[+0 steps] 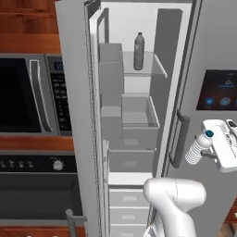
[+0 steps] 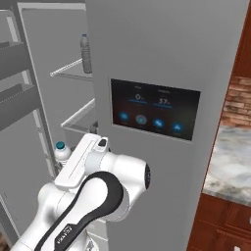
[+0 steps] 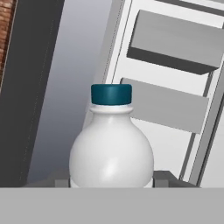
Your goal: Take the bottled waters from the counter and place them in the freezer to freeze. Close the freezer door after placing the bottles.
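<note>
Left base view looked from behind the arm, slightly downward, straight into the open freezer (image 1: 139, 92). Right base view faced the same freezer (image 2: 63, 93) obliquely, close to the dispenser door (image 2: 162, 59). Both shared the shelved grey bottle (image 1: 139, 51). Hand view sat tight against the whitish bottle (image 3: 111, 153).

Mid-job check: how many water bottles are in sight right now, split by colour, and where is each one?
Darker grey bottle: 1, upright on the glass shelf inside the freezer.
Whitish bottle: 1, held in the hand, in front of the dispenser door, not yet inside.
Total: 2 bottles.
</note>
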{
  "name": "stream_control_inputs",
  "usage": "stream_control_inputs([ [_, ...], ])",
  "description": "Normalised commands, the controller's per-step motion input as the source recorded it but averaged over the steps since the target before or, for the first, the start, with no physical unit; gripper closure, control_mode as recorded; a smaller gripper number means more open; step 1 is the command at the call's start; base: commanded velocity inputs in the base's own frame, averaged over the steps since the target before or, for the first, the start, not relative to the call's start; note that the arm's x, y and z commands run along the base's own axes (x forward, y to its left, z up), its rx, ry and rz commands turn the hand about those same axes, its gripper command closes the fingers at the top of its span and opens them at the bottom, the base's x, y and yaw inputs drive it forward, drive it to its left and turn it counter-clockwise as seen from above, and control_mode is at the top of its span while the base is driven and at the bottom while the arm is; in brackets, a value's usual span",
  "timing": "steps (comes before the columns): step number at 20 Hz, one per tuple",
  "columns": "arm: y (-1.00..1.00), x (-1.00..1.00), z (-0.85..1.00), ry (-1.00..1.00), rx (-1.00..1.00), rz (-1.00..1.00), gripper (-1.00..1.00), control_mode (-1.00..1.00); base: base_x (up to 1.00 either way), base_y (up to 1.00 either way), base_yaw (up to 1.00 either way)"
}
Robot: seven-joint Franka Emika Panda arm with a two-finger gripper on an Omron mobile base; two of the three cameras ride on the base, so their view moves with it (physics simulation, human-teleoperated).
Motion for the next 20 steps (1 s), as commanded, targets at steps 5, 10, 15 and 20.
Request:
stream_control_inputs([
  [5,0.0,0.0,0.0,0.0,0.0,0.0,1.0,1.0,0.13,0.48,-0.04],
  [10,0.0,0.01,0.0,0.0,0.0,0.0,1.0,-1.0,0.09,0.24,-0.02],
  [15,-0.02,0.0,0.0,0.01,0.0,0.0,1.0,-1.0,0.0,0.0,0.0],
  [20,0.31,0.16,0.08,0.0,-0.08,-0.12,1.0,-1.0,0.0,0.0,0.0],
])
